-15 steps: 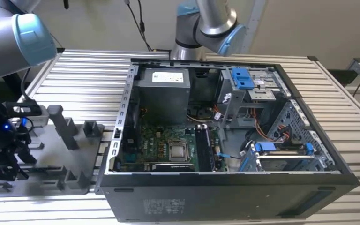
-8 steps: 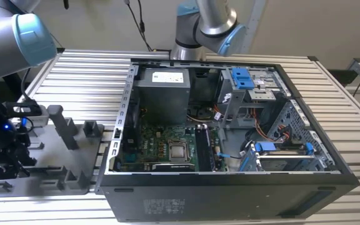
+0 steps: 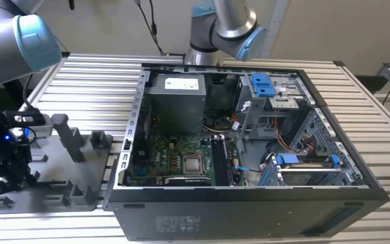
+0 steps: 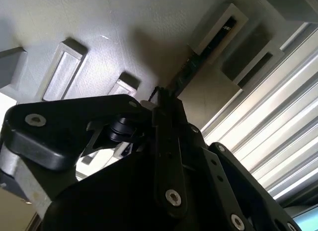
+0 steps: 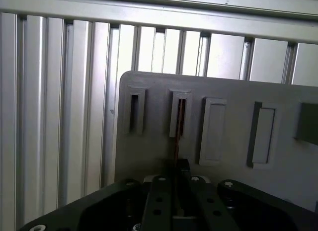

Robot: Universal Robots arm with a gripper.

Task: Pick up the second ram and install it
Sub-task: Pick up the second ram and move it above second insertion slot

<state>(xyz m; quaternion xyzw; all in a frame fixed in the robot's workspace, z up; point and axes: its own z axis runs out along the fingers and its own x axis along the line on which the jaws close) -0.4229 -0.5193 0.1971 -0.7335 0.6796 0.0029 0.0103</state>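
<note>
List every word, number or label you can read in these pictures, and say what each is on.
White label on the power supply: too small to read.
Sticker on the computer case outer wall: too small to read.
No other text is legible.

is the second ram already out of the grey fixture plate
No: in the first wrist view the second ram stands edge-on in one of the slots of the grey fixture plate.
</note>
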